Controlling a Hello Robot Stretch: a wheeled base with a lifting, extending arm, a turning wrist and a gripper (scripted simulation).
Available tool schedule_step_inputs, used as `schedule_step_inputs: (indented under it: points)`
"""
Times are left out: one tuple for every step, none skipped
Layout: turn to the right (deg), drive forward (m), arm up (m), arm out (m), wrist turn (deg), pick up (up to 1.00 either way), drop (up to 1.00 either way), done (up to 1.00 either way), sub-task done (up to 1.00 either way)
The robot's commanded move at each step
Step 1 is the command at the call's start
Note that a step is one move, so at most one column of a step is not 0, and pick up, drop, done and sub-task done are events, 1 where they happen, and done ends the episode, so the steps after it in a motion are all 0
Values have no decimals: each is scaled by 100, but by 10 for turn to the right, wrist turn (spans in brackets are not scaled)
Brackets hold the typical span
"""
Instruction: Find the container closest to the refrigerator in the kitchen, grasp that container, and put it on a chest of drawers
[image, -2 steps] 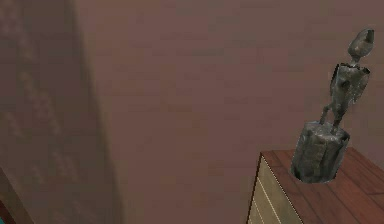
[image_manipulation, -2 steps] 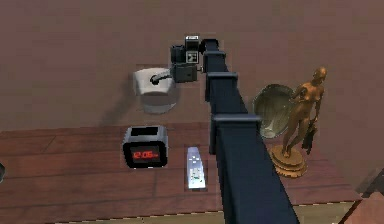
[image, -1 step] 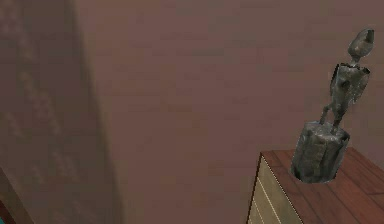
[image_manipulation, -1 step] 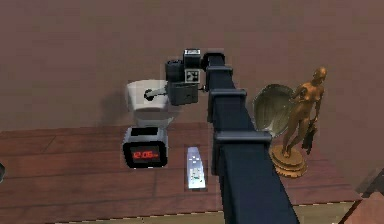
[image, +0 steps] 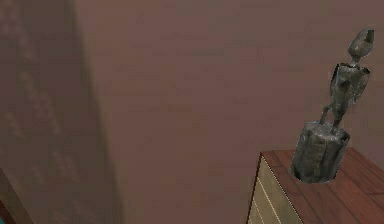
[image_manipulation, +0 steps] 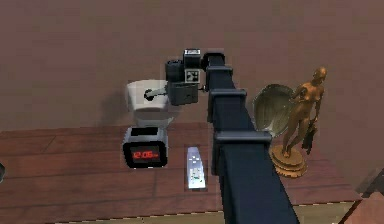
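Note:
A pale grey-white container (image_manipulation: 143, 108) shows above the back of a wooden top (image_manipulation: 70, 160), with a black alarm clock hiding its base. The arm (image_manipulation: 235, 130) reaches out over that top. The gripper (image_manipulation: 153, 95) sits at the container's upper part, its thin fingers against the pale body. I cannot tell whether it holds the container or whether the container rests on the wood. In the forward view a chest of drawers (image: 272, 195) with a brown top and pale drawer fronts stands at the lower right.
On the wooden top are a black alarm clock (image_manipulation: 145, 151) with red digits, a grey remote (image_manipulation: 193, 168) and a golden figure statue (image_manipulation: 301, 120) right of the arm. A dark grey statue (image: 330, 120) stands on the chest of drawers. Plain pinkish walls lie behind.

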Motion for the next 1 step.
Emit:
schedule_step_inputs:
  points:
    - [0,0,0,0,0,0,100,0,0]
